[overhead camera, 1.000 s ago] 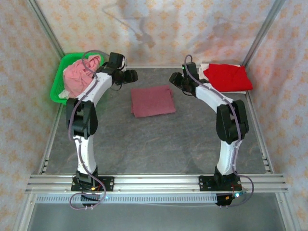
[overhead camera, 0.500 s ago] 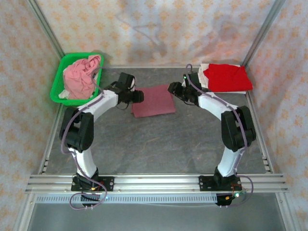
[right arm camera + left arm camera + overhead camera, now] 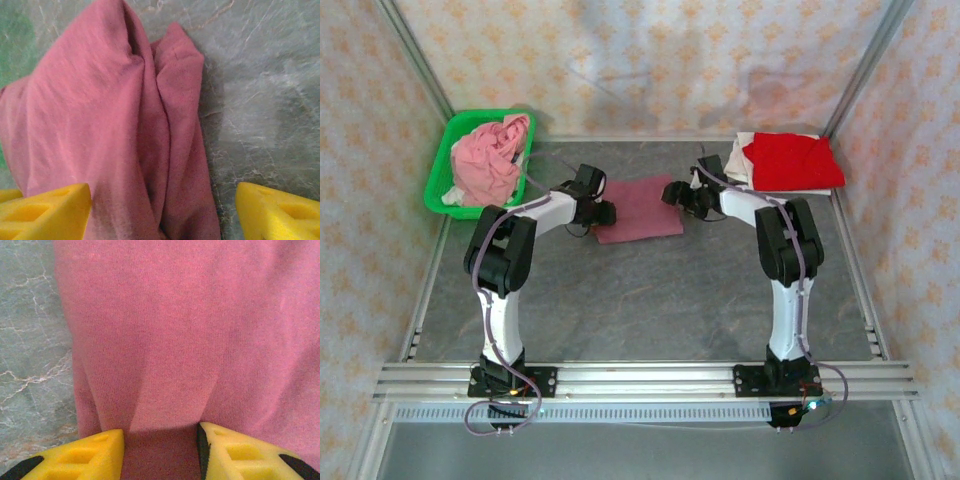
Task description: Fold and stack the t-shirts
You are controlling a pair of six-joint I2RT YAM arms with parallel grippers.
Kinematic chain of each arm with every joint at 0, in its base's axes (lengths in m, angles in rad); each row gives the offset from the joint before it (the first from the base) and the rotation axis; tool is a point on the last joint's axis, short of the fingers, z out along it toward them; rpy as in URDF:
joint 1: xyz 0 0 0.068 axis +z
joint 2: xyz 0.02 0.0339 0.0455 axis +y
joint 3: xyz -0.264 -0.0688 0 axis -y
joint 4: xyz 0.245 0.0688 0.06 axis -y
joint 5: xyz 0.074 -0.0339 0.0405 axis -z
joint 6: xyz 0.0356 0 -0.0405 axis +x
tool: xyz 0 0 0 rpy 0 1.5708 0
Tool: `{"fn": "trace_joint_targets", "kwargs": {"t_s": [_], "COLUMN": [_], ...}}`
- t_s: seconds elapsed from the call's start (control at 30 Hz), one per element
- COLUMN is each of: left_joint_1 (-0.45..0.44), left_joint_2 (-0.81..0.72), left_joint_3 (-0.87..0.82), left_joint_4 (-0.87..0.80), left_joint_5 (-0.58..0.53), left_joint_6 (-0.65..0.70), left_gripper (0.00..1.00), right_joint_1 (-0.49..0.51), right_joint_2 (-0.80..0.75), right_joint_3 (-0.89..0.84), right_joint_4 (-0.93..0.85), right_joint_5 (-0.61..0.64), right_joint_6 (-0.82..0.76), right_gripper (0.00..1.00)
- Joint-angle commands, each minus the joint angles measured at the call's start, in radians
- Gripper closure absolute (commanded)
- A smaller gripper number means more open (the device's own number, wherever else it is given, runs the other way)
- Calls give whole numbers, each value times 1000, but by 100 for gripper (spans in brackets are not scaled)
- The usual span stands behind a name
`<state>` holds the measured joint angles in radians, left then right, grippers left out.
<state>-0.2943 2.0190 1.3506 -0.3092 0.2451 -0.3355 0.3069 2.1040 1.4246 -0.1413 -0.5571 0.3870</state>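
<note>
The grey marbled desk [image 3: 650, 290] carries everything. The left arm [image 3: 505, 255] and right arm [image 3: 788, 250] both reach toward its far middle. In the far left corner stands a green basket [image 3: 437, 185] with a crumpled pink t-shirt [image 3: 488, 160] heaped in it. In the far right corner a folded red t-shirt [image 3: 790, 160] lies on top of a white t-shirt [image 3: 738, 160].

Between the arms the maroon t-shirt [image 3: 642, 207] lies folded flat on the desk. The left fingers [image 3: 603, 212] are at its left edge and the right fingers [image 3: 672, 193] at its right edge.

In the left wrist view the yellow fingertips [image 3: 85, 455] stand partway apart with maroon cloth between them. I cannot tell if they press on it. In the right wrist view the fingertips [image 3: 50, 212] are spread wide, holding nothing. One is over the rumpled shirt edge and the other over bare desk.
</note>
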Motion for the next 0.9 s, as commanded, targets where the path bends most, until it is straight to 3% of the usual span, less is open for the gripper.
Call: {"fn": "trace_joint_targets", "kwargs": {"t_s": [0.0,0.5,0.63,0.73,0.87], "left_joint_1": [3,3,2,3,3], "left_joint_2": [26,27,25,13,-42], "left_joint_3": [-14,-22,-26,-32,-54], "left_joint_4": [25,42,44,44,59], "left_joint_5": [-40,-29,-28,-36,-42], "left_joint_6": [-7,-20,-21,-22,-43], "left_gripper": [57,59,59,59,43], "right_joint_1": [7,101,103,97,72], "right_joint_2": [35,74,88,84,87], "right_joint_3": [29,30,38,41,52], "right_joint_4": [16,80,83,80,67], "right_joint_5": [-59,-53,-46,-35,-37], "right_joint_6": [-24,40,53,57,84], "right_gripper": [24,37,55,79,96]}}
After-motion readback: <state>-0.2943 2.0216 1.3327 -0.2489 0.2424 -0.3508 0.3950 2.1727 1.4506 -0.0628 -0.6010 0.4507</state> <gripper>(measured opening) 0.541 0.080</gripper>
